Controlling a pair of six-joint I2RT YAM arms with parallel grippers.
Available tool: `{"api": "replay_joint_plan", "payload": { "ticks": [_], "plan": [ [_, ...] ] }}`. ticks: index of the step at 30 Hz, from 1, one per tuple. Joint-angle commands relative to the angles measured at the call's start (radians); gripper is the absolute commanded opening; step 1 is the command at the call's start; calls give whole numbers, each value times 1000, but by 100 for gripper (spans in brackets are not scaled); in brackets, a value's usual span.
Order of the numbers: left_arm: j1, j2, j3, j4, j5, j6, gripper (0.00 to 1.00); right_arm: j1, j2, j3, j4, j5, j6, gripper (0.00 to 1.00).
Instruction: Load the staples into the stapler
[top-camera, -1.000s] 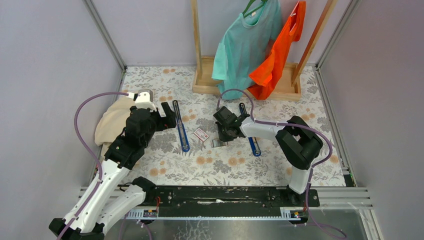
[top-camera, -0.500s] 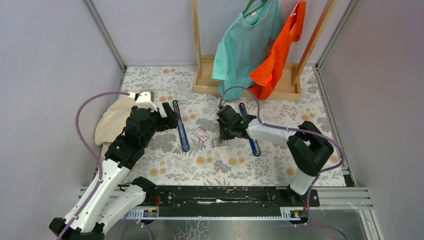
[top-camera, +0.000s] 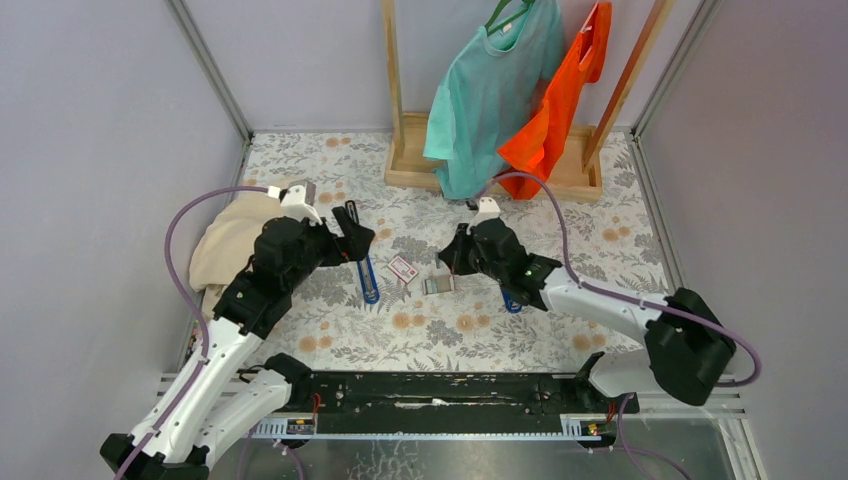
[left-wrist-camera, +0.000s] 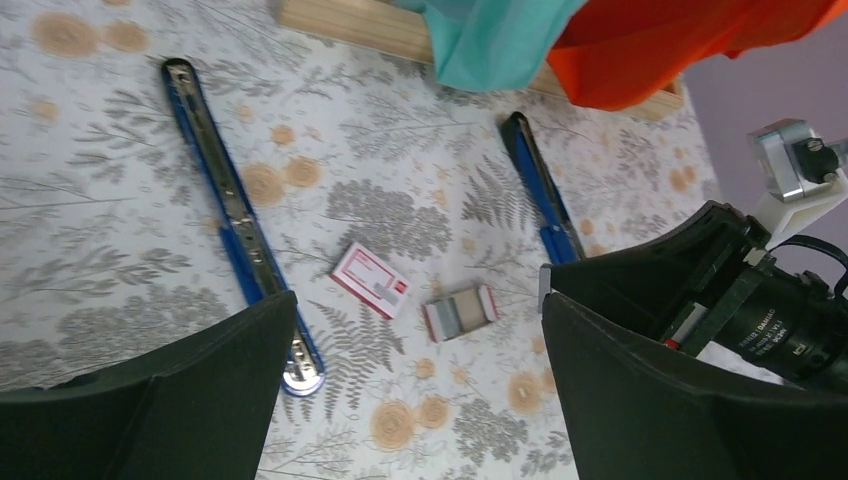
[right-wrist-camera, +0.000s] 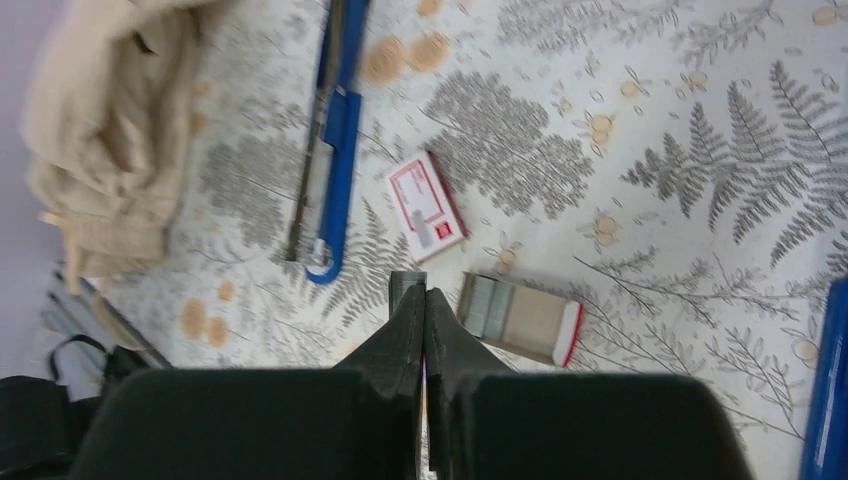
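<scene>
The staples (right-wrist-camera: 487, 303) lie as a grey block in an open card tray (right-wrist-camera: 535, 322) with a red end. The tray sits flat on the desk (right-wrist-camera: 650, 150) at lower centre of the right wrist view, just right of the right hand (right-wrist-camera: 418, 310). The right hand is fully closed, fingers pressed together, with its tips above the desk beside the tray. A small grey piece (right-wrist-camera: 407, 284) shows at the tips; whether it is pinched there or lies beneath cannot be told. The left hand (top-camera: 352, 238) is spread wide and grips nothing; it hangs over the left blue stapler (left-wrist-camera: 235, 215). A second blue stapler (left-wrist-camera: 540, 190) lies right of centre, and both are opened out flat. Hazards: closed fingers pushed down beside the tray will likely shove it across the desk rather than lift anything, so open the hand before approach. A staple block is brittle, and an off-centre or hard pinch may snap it and scatter pieces. The strip must meet the stapler channel in line; a tilted strip may jam or drop beside it. The left hand, if lowered carelessly, may knock its stapler askew. Markings: the red-and-white box (right-wrist-camera: 427, 205) carries print too small to read. White lettering on the right arm's black wrist at the right of the left wrist view is likewise illegible.
</scene>
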Motion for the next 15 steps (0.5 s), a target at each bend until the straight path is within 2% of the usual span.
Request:
{"api": "replay_joint_plan", "payload": {
  "ticks": [1, 8, 15],
  "plan": [
    [8, -11, -50, 163, 155, -96, 100, 5, -107, -85, 275, -5, 56, 0],
    [8, -2, -150, 401, 365, -226, 99, 5, -207, -219, 584, -20, 125, 0],
    [7, 25, -232, 643, 496, -358, 95, 4, -205, -284, 867, -76, 187, 0]
  ]
}}
